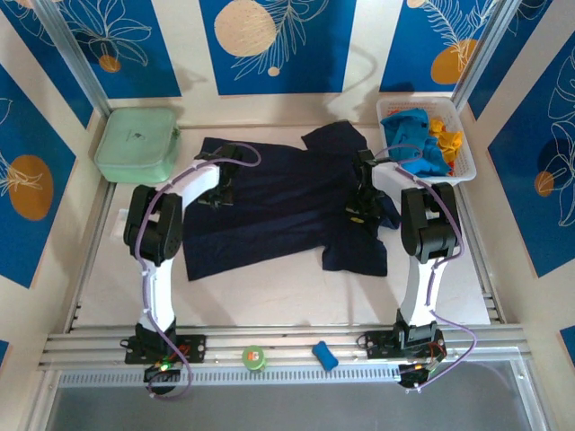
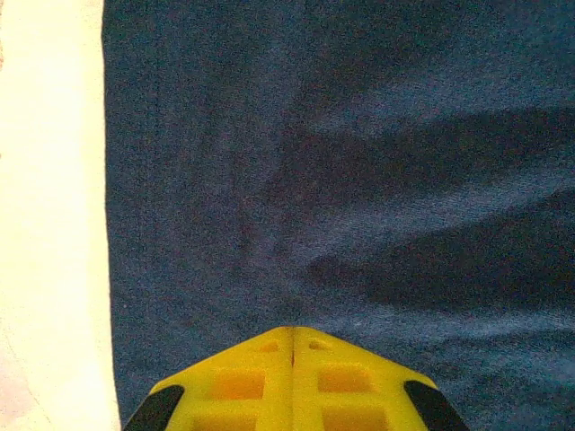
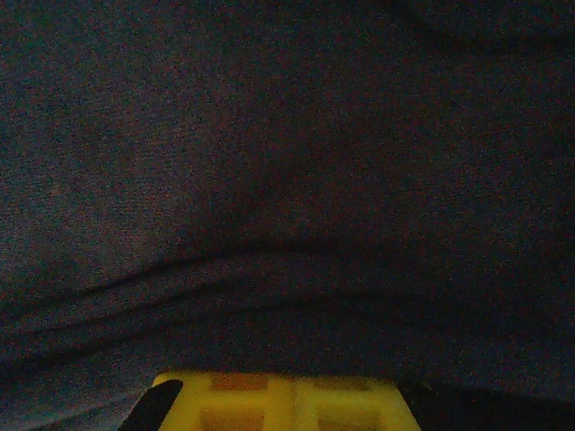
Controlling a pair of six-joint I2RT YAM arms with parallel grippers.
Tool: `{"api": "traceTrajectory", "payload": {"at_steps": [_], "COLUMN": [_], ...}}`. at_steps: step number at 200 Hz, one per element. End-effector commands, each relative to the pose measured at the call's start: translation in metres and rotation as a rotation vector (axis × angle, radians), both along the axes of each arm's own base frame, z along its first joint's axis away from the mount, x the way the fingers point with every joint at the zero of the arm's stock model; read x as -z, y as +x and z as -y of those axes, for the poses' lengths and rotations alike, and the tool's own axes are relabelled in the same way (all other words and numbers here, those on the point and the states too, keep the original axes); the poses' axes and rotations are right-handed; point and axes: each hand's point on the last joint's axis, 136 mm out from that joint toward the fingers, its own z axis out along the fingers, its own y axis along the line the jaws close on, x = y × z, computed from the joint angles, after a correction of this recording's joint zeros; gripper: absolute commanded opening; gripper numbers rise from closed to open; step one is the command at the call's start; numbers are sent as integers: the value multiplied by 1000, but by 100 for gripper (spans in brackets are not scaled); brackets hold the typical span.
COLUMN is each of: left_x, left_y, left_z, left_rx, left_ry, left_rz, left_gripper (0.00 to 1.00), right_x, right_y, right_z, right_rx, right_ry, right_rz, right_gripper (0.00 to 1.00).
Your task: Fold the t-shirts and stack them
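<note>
A large dark navy t-shirt [image 1: 287, 202] lies spread over the middle of the table, its right side rumpled. My left gripper [image 1: 216, 193] rests on its left part near the edge. In the left wrist view the yellow fingers [image 2: 292, 334] are shut tip to tip over the navy cloth [image 2: 359, 180], with nothing seen between them. My right gripper [image 1: 359, 211] sits on the shirt's right part. Its fingers [image 3: 289, 384] are shut, and a fold of navy cloth [image 3: 287, 224] hides their tips. A turquoise-blue t-shirt [image 1: 409, 135] and an orange-yellow t-shirt [image 1: 446, 139] lie bundled in the basket.
A white mesh basket [image 1: 454, 175] stands at the back right and a pale mint-green box [image 1: 137, 144] at the back left. A green tape roll [image 1: 255, 358] and a small blue object [image 1: 325, 356] lie on the near rail. Bare white table [image 2: 45, 224] borders the shirt's left edge.
</note>
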Motion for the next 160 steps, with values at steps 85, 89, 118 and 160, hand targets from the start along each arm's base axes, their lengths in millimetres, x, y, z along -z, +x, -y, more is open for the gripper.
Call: {"api": "traceTrajectory", "payload": {"at_steps": [85,89,118,160], "left_x": [24,28,47,57], "left_y": [-164,-166,-171,-151], "left_z": [34,34,35,17], "left_rx": [21,14,-19,-51], "left_ry": [-248,-253,-258,-144], "left_rz": [-325,-334,-360,-332], "left_gripper": [0,0,0,0], "right_x": [-4,-4,-7,-6], "right_y": [-14,-15,-17,-21], "right_z": [-11,-11,-10,-9], "right_rx": [-9,-10,-9,-6], "right_ry": [38,38,34,34], "right_rz": [5,6,13,10], "right_gripper": [0,0,0,0]}}
